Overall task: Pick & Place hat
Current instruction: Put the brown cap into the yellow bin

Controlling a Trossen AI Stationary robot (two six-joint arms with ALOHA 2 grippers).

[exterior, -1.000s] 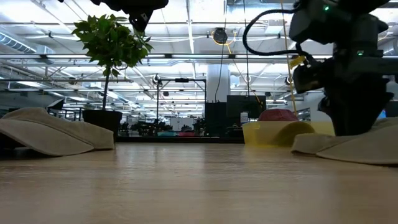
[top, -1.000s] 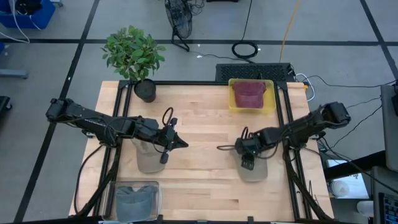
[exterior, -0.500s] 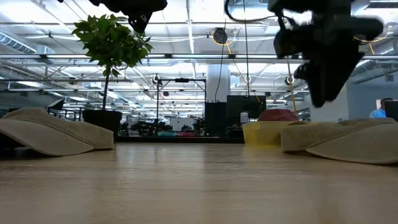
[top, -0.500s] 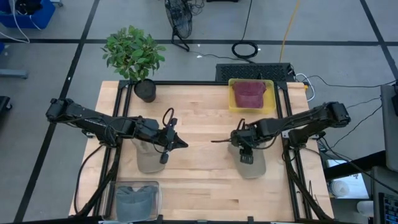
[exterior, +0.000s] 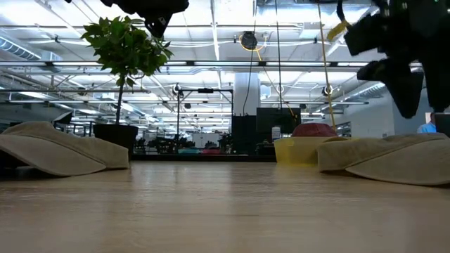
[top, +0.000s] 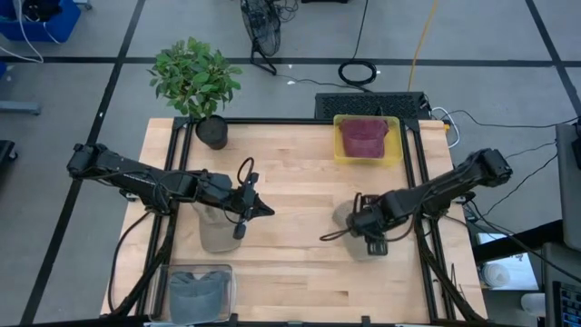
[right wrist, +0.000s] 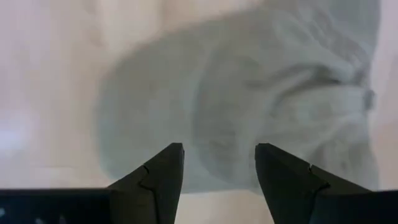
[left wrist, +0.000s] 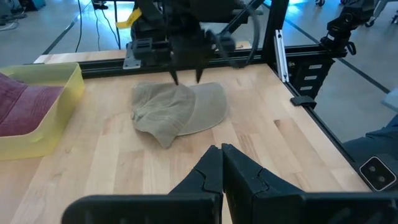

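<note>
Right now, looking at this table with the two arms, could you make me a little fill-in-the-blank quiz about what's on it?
1. The right gripper hangs with its fingers ____ above a beige cap.
2. The left gripper has its fingers ____.
3. The maroon cap lies in a ____ tray.
4. The potted plant stands at the table's ____ side.

Missing words: open; shut; yellow; left

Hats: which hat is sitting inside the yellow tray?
The dark red hat, at the table's far edge. It lies in the yellow tray; the two beige hats lie on bare wood, and the grey one in a clear bin.
</note>
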